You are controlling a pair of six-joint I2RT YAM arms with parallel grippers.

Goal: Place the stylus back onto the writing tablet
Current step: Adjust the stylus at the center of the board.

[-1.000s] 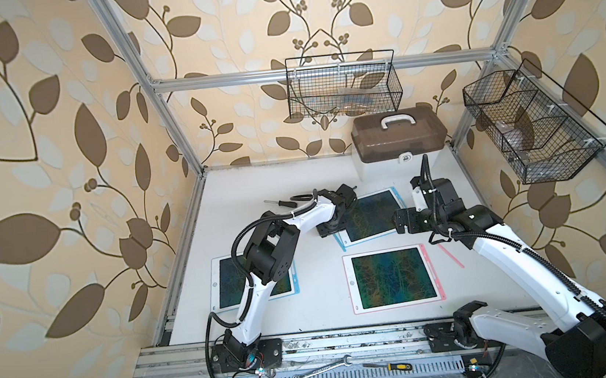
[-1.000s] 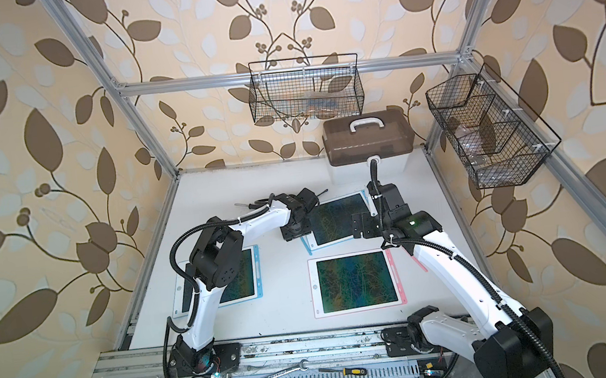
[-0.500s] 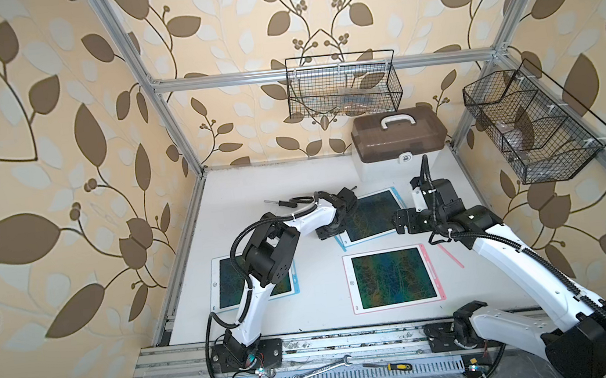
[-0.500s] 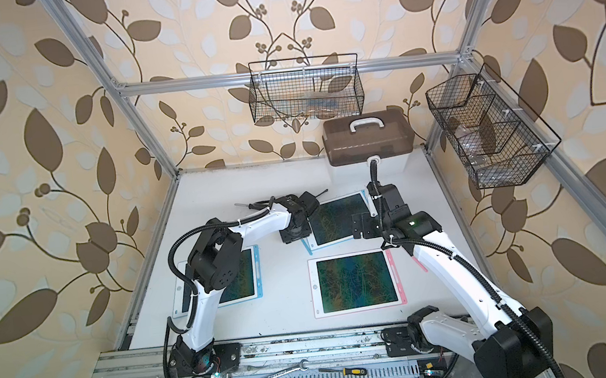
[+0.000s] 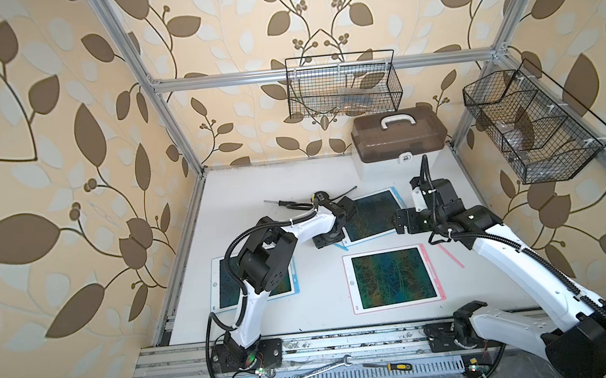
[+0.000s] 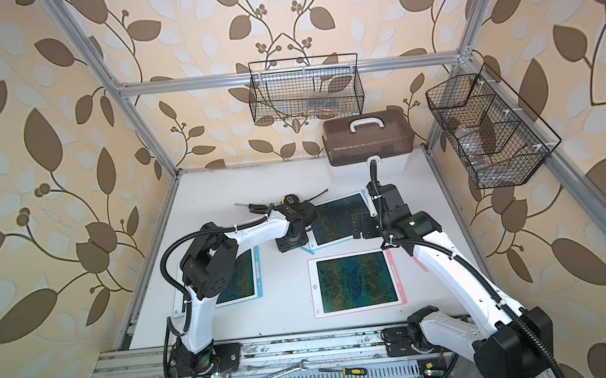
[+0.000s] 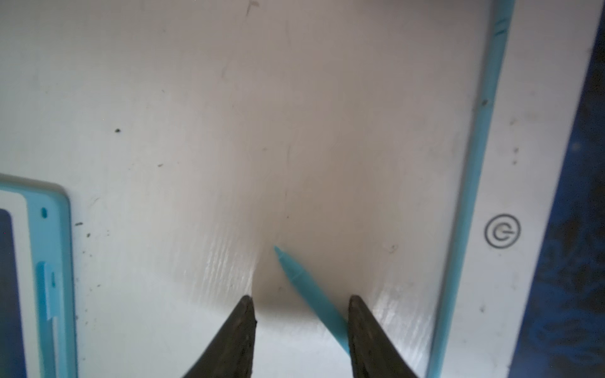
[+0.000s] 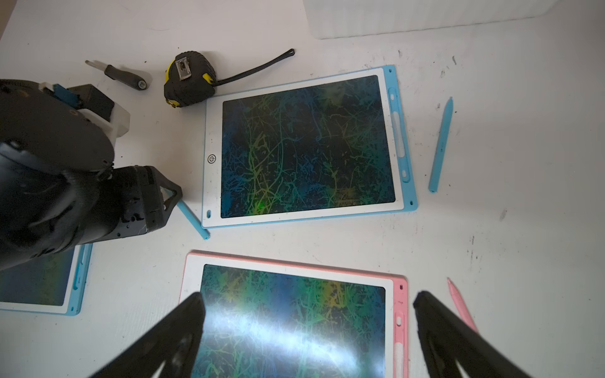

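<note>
A blue stylus [image 7: 304, 294] lies flat on the table by the near left corner of the far blue writing tablet [image 5: 371, 213] [image 6: 341, 216] [image 8: 307, 147]. My left gripper [image 7: 299, 301] [image 5: 328, 239] [image 6: 291, 243] is low over it and open. The stylus runs slantwise between the fingers and touches one of them. In the right wrist view the stylus [image 8: 193, 217] sticks out from under the left gripper [image 8: 170, 196]. My right gripper [image 8: 307, 297] [image 5: 401, 222] hangs wide open and empty above the pink tablet [image 8: 291, 314].
A second blue stylus [image 8: 442, 144] lies beside the far tablet's slot side. A pink stylus [image 8: 460, 307] lies by the pink tablet [image 5: 393, 278]. Another blue tablet [image 5: 227, 282] sits under the left arm. A tape measure [image 8: 190, 80], a screwdriver [image 8: 121, 75] and a brown toolbox [image 5: 397, 136] are at the back.
My left gripper has shifted slightly toward the table's front, over the blue stylus. The right arm has not moved.
</note>
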